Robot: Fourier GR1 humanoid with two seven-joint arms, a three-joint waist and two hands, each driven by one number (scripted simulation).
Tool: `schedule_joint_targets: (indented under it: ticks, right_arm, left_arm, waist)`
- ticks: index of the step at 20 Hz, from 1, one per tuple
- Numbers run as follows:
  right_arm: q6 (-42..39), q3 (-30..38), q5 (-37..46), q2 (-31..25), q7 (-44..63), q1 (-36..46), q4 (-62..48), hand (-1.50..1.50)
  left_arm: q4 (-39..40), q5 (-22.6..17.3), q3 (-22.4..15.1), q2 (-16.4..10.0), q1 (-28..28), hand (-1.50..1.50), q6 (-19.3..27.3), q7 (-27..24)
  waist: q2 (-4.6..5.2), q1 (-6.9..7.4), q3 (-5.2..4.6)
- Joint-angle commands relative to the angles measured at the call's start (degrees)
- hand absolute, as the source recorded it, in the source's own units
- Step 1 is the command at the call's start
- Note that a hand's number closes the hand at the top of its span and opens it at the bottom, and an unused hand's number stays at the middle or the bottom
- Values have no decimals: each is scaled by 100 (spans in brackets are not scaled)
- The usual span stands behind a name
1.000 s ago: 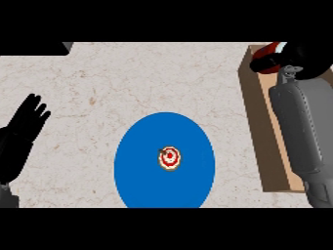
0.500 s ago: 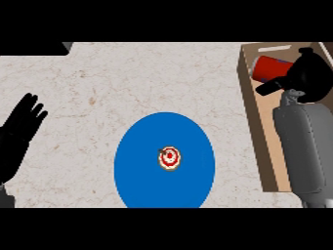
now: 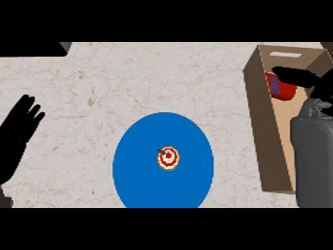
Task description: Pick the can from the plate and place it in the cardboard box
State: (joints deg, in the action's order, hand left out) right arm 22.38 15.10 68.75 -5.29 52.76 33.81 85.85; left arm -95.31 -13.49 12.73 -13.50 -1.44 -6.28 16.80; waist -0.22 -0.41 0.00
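Black fingers (image 3: 295,75) of the right hand (image 3: 332,88) are spread and relaxed at the upper right of the frame. One of them reaches straight out to the left over the upper end of the can (image 3: 279,87), and none of them curl round it. I cannot tell from here whether that finger touches the can or only hangs above it.

The can, red with a bluish patch on its side, lies inside the cardboard box (image 3: 264,132), in the box's upper part and near its left side. The box is long and brown and runs down the right side of the frame. The grey right forearm (image 3: 320,156) comes up from the lower right corner and covers the box's lower right part.

Left of the box, well apart from the can, the blue plate (image 3: 143,185) lies on the pale, speckled worktop (image 3: 126,83) at lower centre. A small red and white round mark (image 3: 167,158) shows near the plate's middle.

At the far left edge the left hand (image 3: 9,141) rests open, its fingers straight and pointing up the frame, touching nothing and well apart from the plate.
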Motion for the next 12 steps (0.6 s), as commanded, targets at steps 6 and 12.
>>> schedule_joint_targets:
  ticks: [6,12]
  right_arm:
    - [191,151,-641,301,-20,-1689,2746,-150]
    - [-393,222,-1591,234,-369,-3278,4199,-150]
  left_arm:
    - [28,113,-91,176,87,0,77,-44]
    - [-98,-63,144,18,51,0,-40,-14]
  waist:
    - [-14,-77,1]
    - [-3,-29,2]
